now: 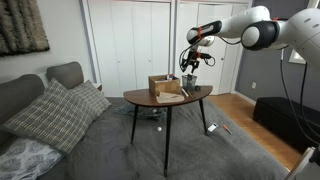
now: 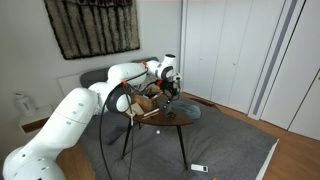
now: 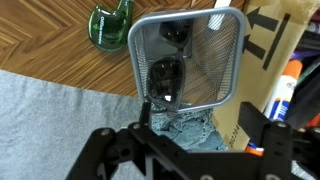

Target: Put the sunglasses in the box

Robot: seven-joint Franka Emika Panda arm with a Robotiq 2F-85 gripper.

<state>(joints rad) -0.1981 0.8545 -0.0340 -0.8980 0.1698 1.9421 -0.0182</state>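
I get soft, even room light with faint shadows. Both exterior views are small and grainy, and the wrist view blurs the black gripper (image 3: pixel 200 128) nearest the lens.

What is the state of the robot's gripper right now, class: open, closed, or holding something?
Gripper: open, holding nothing; in the wrist view its fingers stand spread above the grey mesh cup.

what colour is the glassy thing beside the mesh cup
The glassy thing is green, best seen in the wrist view.

Wooden table (image 1: pixel 140 95) bears the box (image 1: pixel 165 86); beside it, a grey mesh cup (image 3: pixel 215 55).
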